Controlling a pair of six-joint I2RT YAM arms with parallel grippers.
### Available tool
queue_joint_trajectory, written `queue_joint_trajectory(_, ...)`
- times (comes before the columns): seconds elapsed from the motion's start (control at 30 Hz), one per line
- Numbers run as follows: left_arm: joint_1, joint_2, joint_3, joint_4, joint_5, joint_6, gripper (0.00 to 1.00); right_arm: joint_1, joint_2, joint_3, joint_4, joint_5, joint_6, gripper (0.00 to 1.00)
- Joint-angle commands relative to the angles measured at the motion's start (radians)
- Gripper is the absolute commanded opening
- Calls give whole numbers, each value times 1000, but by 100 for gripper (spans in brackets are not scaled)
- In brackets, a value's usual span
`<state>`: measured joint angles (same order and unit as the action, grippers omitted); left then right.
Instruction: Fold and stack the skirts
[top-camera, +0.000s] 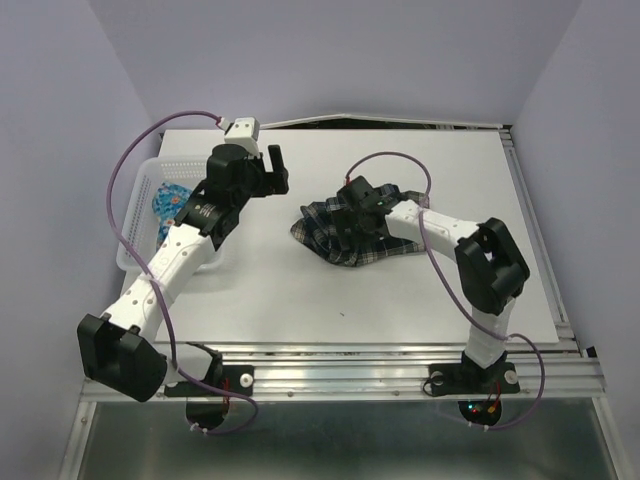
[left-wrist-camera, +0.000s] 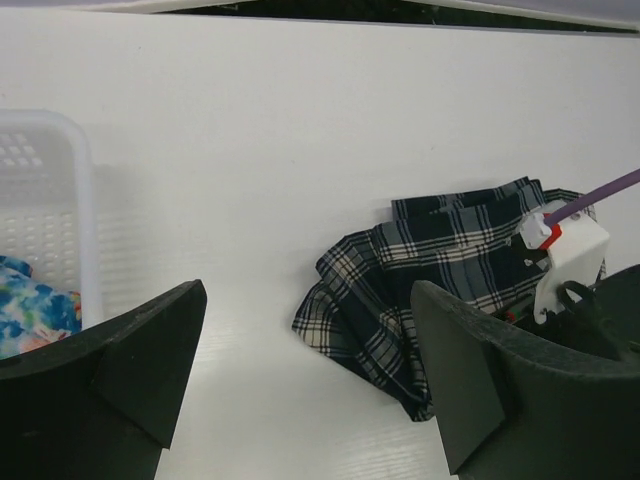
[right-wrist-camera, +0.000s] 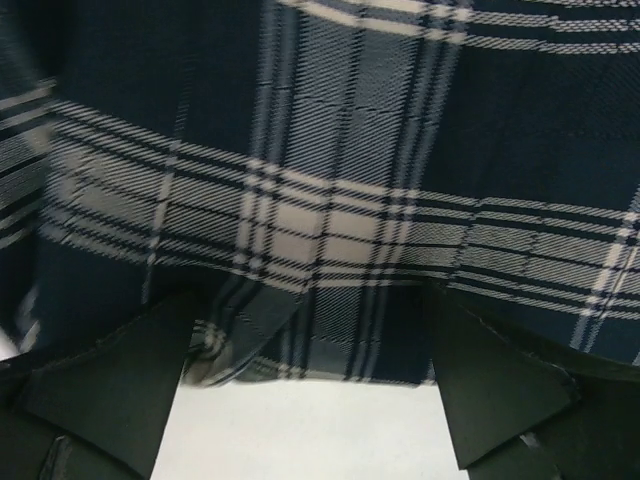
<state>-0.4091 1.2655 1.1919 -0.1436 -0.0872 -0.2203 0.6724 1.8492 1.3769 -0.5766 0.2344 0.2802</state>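
Surveying the white table from above, two skirts are found well apart.

The plaid skirt lies on the bare table surface a little right of centre. It is crumpled into an uneven heap, not flat and not folded. From the left wrist view, its pleated band faces the far edge and a loose corner trails toward the near side.

The floral skirt is bunched inside the white basket. The basket stands at the left edge of the table. Only part of the cloth shows above its lattice wall.

The left gripper hangs above bare table between the basket and the plaid skirt, touching neither. Its fingers are spread wide with nothing between them. The left arm reaches across the near corner of the basket.

The right gripper is down on top of the plaid skirt, over the middle of the heap. In the right wrist view the plaid cloth fills nearly the whole frame, very close to the camera. Its fingers stand wide apart at the lower corners. The hem of the cloth hangs across the gap between them, and a strip of white table shows below it. The fingers are not pressed together on the cloth. Whether the tips touch the fabric cannot be told.

Neither skirt is stacked on the other.
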Motion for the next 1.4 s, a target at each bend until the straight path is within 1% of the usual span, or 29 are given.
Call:
queue_joint_trajectory(0.0,19,-37,-11,4,-16,-21,96,-14,53,2,47,183,62,99)
queue_joint_trajectory(0.17,23,-35,-29,6,6,-24,96,-48,133,8,77,108,42,95)
queue_joint_trajectory(0.27,23,-29,-31,-5,10,-19,96,-152,168,27,92,40,4,93)
queue_joint_trajectory(0.3,23,-26,-31,-10,12,-14,96,-213,174,33,109,23,-45,92)
queue_joint_trajectory(0.37,23,-20,-31,-11,18,-2,96,-281,186,40,130,-27,-100,92)
queue_joint_trajectory(0.4,23,-17,-31,-14,21,4,96,-315,191,56,135,-64,-163,92)
queue_joint_trajectory(0.43,24,-14,-28,-17,23,10,96,-377,196,65,138,-90,-192,92)
queue_joint_trajectory(0.5,24,-5,-25,-20,40,27,97,-436,209,82,144,-164,-300,91)
queue_joint_trajectory(0.53,24,-2,-22,-22,50,30,98,-491,217,105,147,-214,-334,92)
queue_joint_trajectory(0.6,26,8,-18,-21,64,42,98,-540,245,134,146,-276,-422,92)
queue_joint_trajectory(0.63,26,12,-12,-24,72,45,98,-581,257,170,146,-296,-441,92)
queue_joint_trajectory(0.7,26,21,-8,-28,73,50,98,-620,310,224,142,-300,-479,92)
queue_joint_trajectory(0.73,27,28,-2,-34,72,55,98,-655,332,284,133,-306,-499,91)
queue_joint_trajectory(0.83,32,29,3,-37,76,65,98,-701,416,367,123,-337,-555,90)
queue_joint_trajectory(0.87,33,28,2,-39,76,67,98,-726,454,426,115,-369,-571,90)
queue_joint_trajectory(1.0,41,21,-12,-40,73,79,99,-749,534,543,113,-392,-590,90)
queue_joint_trajectory(1.13,49,15,-29,-40,83,85,98,-749,564,605,127,-429,-589,90)
queue_joint_trajectory(1.3,53,11,-34,-44,83,101,98,-749,561,674,126,-422,-546,90)
queue_joint_trajectory(1.37,55,11,-32,-42,83,101,98,-749,545,702,126,-432,-523,93)
